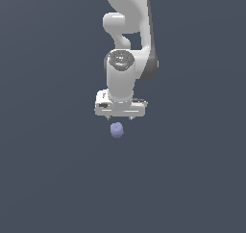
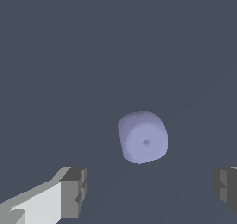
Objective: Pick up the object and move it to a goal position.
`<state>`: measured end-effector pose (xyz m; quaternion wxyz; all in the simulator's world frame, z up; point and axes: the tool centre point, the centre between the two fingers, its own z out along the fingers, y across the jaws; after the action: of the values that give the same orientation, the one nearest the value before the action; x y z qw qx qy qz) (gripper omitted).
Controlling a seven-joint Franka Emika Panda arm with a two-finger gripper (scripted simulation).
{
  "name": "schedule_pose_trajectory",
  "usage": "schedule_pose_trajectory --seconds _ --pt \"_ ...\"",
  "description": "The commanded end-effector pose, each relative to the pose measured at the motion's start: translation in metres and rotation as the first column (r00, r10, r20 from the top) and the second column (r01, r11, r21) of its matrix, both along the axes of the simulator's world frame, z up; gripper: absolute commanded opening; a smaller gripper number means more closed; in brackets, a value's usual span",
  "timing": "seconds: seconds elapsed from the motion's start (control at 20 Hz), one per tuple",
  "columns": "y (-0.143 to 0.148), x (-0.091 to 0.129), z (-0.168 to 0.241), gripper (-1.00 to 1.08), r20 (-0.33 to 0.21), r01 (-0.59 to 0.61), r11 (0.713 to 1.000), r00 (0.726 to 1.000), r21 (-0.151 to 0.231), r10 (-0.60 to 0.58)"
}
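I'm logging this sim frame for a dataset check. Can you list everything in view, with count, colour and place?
object: 1, pale periwinkle blue, rounded; on the dark surface just below the gripper in the exterior view; in the wrist view it lies ahead of the fingers, nearer the middle of the gap, untouched.
surface: 1, flat dark slate grey, fills the background of both views.
arm: 1, white with dark grey joints, comes down from the top of the exterior view.
gripper: 1, white body, pointing down above the object, holding nothing.
fingers: 2, grey pads, spread wide apart with the object not yet between them.
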<state>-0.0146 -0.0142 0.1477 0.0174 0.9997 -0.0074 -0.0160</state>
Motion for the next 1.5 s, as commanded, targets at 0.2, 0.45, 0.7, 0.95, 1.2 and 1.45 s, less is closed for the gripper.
schedule_pose_trajectory --seconds 0.2,0.45,0.7,0.95,1.2,1.45 --pt "0.002 0.004 0.006 1.0 0.01 0.004 1.0 1.0 0.0 -0.004" --pt "0.005 0.011 0.017 1.0 0.027 0.011 1.0 1.0 -0.001 -0.011" --pt "0.004 0.01 0.014 1.0 0.025 0.005 1.0 1.0 0.0 -0.005" --pt "0.001 0.009 0.004 1.0 0.025 -0.024 1.0 0.999 0.005 0.023" --pt "-0.004 0.007 -0.014 1.0 0.026 -0.076 0.997 0.997 0.014 0.076" --pt "-0.011 0.004 -0.037 1.0 0.028 -0.142 0.99 0.99 0.025 0.141"
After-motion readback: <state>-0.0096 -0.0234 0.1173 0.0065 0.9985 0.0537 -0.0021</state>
